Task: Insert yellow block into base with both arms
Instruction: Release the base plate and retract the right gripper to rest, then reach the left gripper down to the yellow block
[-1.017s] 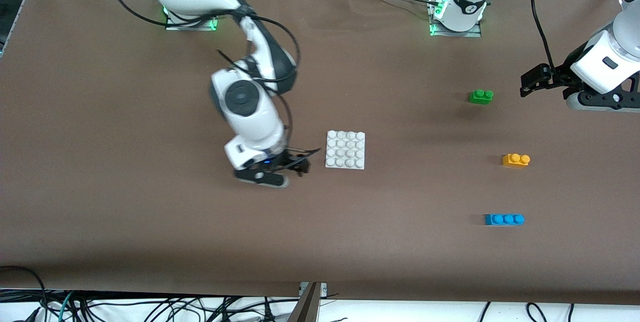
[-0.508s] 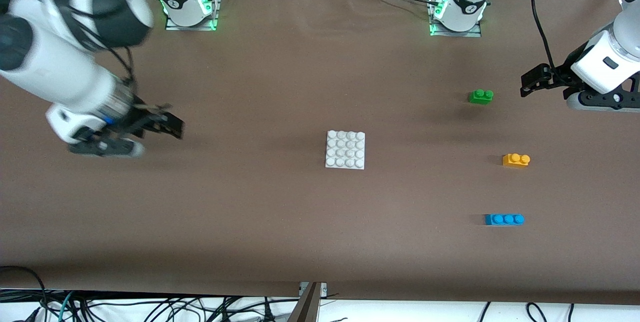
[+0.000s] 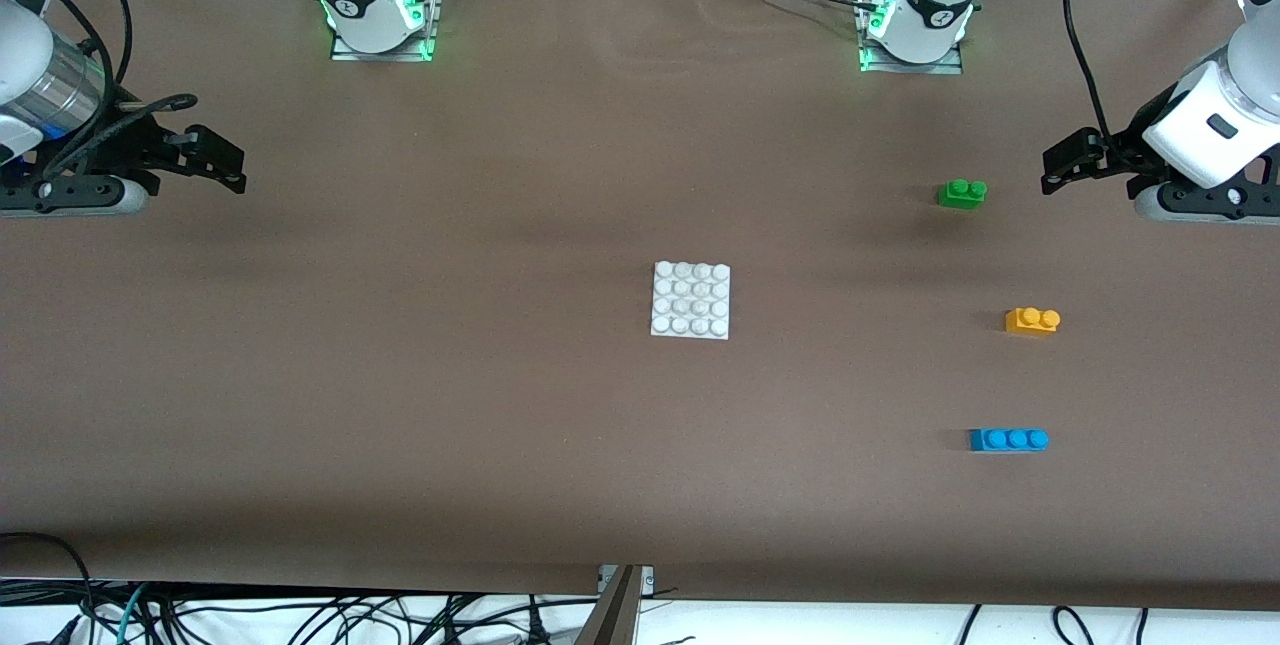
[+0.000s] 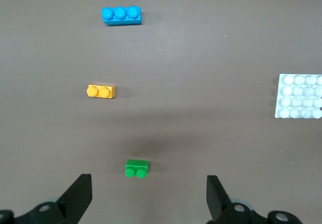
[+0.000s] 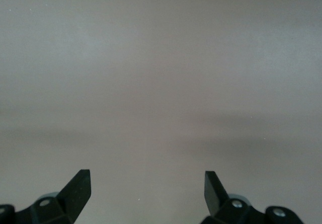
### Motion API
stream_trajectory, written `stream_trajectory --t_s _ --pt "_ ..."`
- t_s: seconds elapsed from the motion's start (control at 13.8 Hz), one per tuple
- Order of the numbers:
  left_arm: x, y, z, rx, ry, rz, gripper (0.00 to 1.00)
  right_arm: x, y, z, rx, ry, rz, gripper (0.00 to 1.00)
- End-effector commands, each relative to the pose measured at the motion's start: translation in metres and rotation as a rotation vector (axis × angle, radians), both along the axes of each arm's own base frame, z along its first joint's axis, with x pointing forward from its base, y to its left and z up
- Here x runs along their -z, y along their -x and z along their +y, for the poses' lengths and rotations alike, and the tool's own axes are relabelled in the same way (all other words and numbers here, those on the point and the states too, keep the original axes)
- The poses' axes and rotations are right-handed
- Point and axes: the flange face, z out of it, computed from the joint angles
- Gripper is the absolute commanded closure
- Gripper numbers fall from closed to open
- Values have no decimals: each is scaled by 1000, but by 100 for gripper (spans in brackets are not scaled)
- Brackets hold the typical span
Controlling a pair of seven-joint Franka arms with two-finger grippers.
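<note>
We see the yellow block (image 3: 1032, 320) sitting on the brown table (image 3: 400, 405), toward the left arm's end, with nothing touching it. The white base (image 3: 690, 299) lies flat in the middle of the table, well apart from the block. A green brick (image 3: 962, 192) sits farther from the front camera than the yellow block, and a blue brick (image 3: 1008, 439) sits nearer to it. The left gripper (image 3: 1062, 165) hangs in the air over the table's edge at its own end, close to the green brick, and its jaws are spread wide with nothing between them. In the left wrist view, the green brick (image 4: 137, 168) lies just ahead of the open jaws, and the yellow block (image 4: 101, 91) lies farther out, off to one side of the gap. The right gripper (image 3: 218, 163) hangs over bare table at the right arm's end, well apart from the base and all the bricks. Its jaws are spread wide too, and we see only bare table between them.
</note>
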Motion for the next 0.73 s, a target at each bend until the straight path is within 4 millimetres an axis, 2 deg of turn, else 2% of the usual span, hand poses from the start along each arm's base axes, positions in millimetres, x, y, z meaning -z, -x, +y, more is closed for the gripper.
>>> stream_trajectory --t_s 0.0,0.29,0.51,0.65 --pt "13 -10 8 -11 -2 37 0 -2 1 -10 -9 13 2 0" --pt "23 -19 22 -22 -7 31 0 -15 -1 -11 3 16 -17 0" --pt "39 -30 67 34 3 -2 0 -15 -2 -10 0 37 -21 0" --pt "61 -41 84 54 7 -8 0 -17 -4 -15 8 37 -30 0"
